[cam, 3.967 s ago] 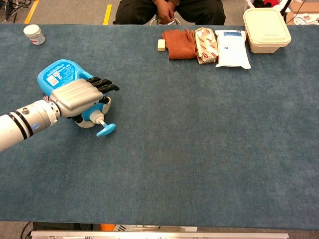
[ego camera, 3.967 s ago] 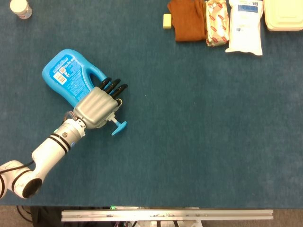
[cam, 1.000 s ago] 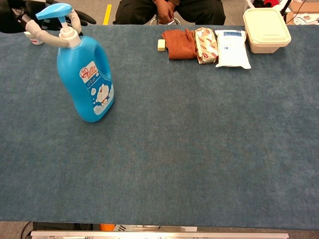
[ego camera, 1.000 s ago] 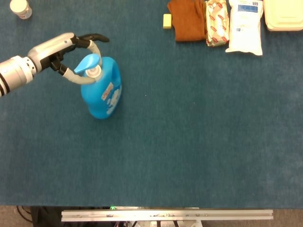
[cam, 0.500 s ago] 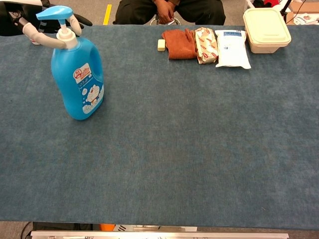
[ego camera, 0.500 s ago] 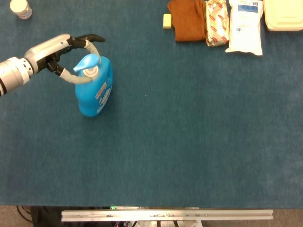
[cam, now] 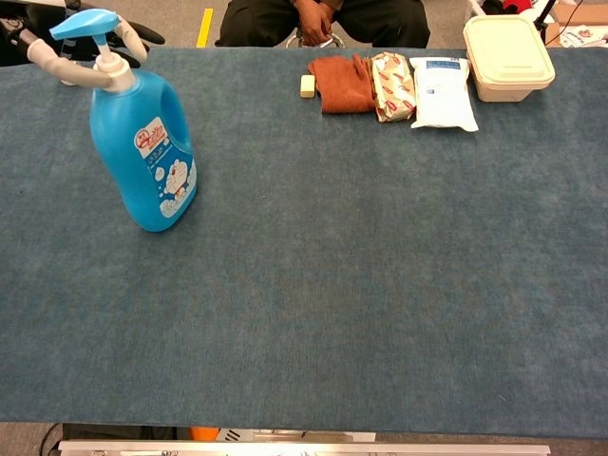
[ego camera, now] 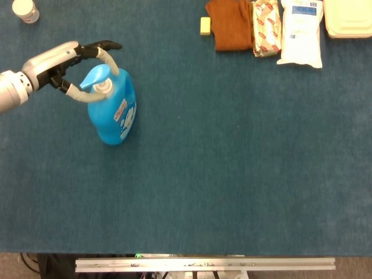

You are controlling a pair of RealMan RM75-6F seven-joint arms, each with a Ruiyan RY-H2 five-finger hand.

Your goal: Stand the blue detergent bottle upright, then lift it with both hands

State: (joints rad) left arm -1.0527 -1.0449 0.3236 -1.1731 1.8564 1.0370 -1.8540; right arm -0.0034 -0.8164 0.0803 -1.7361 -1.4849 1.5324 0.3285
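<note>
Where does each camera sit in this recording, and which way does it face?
Head view: high above, looking almost straight down on the blue table; the left hand and forearm reach in from the left edge.
Chest view: lower at the near edge, looking across the table to a seated person; only the left hand's fingers show.
Both share the upright detergent bottle, gripped at its pump neck, and the far-edge items.
</note>
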